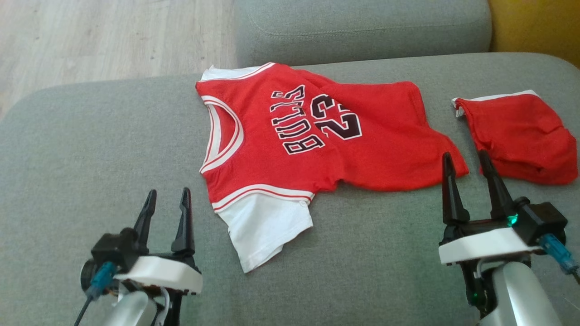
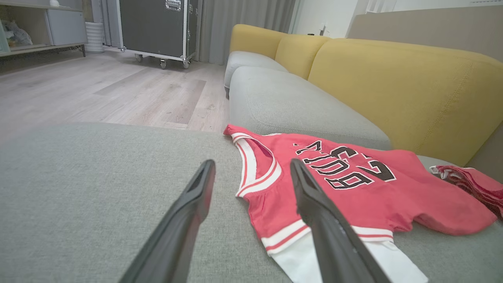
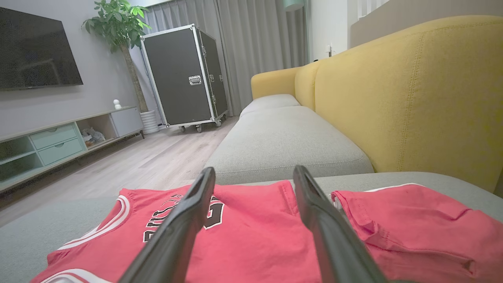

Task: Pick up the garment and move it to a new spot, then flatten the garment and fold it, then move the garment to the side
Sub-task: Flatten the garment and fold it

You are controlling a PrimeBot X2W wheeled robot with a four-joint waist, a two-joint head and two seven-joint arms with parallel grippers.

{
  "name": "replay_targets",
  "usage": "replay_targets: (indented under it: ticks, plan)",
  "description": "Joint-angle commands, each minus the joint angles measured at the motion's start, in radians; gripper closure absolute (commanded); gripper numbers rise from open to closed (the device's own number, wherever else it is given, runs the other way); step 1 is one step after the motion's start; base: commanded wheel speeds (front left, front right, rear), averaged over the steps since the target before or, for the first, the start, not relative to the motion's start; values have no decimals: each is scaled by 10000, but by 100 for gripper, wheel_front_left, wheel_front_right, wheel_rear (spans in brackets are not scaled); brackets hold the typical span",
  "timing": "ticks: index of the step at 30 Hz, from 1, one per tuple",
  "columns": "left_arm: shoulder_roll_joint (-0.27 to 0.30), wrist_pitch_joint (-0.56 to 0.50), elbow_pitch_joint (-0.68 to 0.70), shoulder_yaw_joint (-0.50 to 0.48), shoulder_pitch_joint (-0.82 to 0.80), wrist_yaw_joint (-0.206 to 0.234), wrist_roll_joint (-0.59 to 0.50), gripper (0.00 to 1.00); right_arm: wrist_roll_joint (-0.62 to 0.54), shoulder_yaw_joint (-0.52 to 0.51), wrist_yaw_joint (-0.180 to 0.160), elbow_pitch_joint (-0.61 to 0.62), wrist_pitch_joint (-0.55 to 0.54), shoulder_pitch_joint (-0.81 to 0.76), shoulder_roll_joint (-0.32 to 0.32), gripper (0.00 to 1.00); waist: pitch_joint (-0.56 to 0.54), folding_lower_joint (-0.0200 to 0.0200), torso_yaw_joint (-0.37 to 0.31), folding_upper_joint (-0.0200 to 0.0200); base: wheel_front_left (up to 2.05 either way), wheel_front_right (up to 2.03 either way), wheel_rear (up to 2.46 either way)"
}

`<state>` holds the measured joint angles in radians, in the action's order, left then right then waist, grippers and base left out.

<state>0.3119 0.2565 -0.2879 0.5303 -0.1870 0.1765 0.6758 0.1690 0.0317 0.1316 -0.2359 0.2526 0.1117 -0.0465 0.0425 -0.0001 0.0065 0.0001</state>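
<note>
A: Head view?
B: Red jersey (image 1: 290, 136) spread at ctr of grey sofa seat (image 1: 90, 158). L gripper (image 1: 168, 191) at 7, R gripper (image 1: 466, 154) at 4, both wide open, empty. Red shorts (image 1: 521, 136) at 3.
A: L wrist?
B: Jersey at 4.
A: R wrist?
B: Jersey at 6, shorts at 4.

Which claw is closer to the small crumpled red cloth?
Right. The right claw sits at the near left corner of the small crumpled red cloth; the left claw lies beyond the red Bulls jersey.
</note>
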Motion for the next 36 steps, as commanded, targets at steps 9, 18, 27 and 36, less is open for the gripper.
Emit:
replay_targets:
  ticks: [9, 18, 27, 36]
  plan:
    - [156, -521, -422, -403, -1172, -619, -266, 0, -22, 259, -9, 484, 91, 508, -37, 0, 599, 1, -327, -1, 0, 0, 0]
    - [265, -2383, -2208, -65, -2522, -1145, 56, 0, -4, 282, -9, 664, 91, 811, -37, 0, 1563, 1, -1012, -1, 0, 0, 0]
    - [409, -3259, -3689, 42, -3389, -1448, 191, 22, 118, 290, -9, 859, 91, 1054, -37, 0, 2178, 1, -1503, -1, 0, 0, 0]
    - [924, -2885, -4295, -65, -4417, -1916, 38, 100, 196, 268, -9, 956, 91, 1189, -37, 0, 2448, 1, -1694, -1, 0, 0, 0]
